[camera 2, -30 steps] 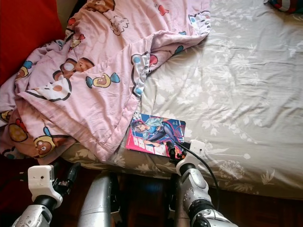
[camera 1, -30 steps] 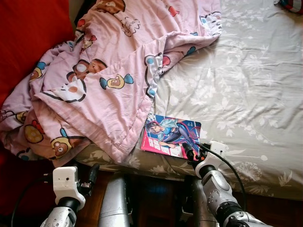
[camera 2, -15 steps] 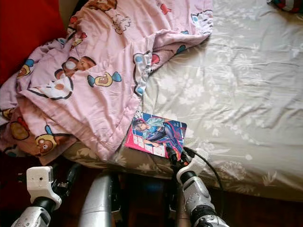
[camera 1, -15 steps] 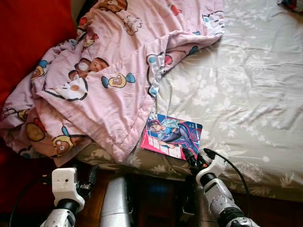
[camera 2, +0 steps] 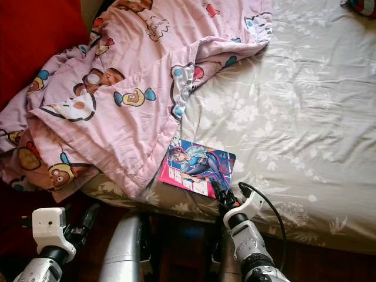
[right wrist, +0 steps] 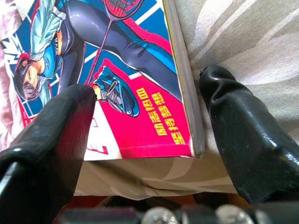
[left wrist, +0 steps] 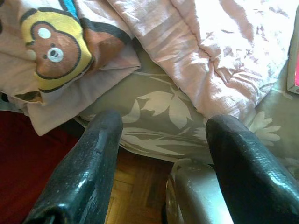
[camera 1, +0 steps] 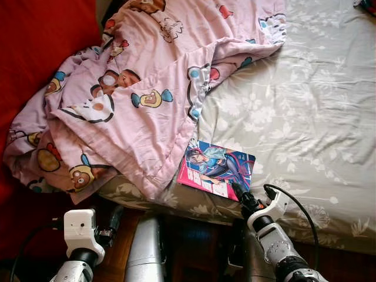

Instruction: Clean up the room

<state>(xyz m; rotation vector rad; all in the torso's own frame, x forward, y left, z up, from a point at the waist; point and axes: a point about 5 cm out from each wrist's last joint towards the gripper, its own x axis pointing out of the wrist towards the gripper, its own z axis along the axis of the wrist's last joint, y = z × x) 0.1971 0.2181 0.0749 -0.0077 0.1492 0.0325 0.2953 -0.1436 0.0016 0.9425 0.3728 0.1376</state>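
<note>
The right gripper (right wrist: 154,140) is now at the near corner of the comic book (camera 1: 216,168). One second ago its white wrist was raised above the sheet beside the book; now the wrist is lower and turned, and the black fingers point forward into the book's corner. The whole head view has also shifted a little, so part of this change comes from the camera. The book itself seems to lie in the same place on the bed sheet (camera 1: 305,117), near the edge of the bed, with one end just under the hem of the pink cartoon blanket (camera 1: 135,100).

In the right wrist view the two fingers are apart. One finger (right wrist: 51,135) is over the pink cover and the other is on the sheet just beside the page edge, so the corner of the book is between them. They have not closed on it yet.

My judgement: the approach is finished, and the next step is to close on this corner and lift the book away. A thin book on a soft sheet may slide or bend, and the lower finger may catch the cloth.

The left gripper (left wrist: 159,158) hangs low before the bed edge, its fingers apart, with nothing between them.
</note>
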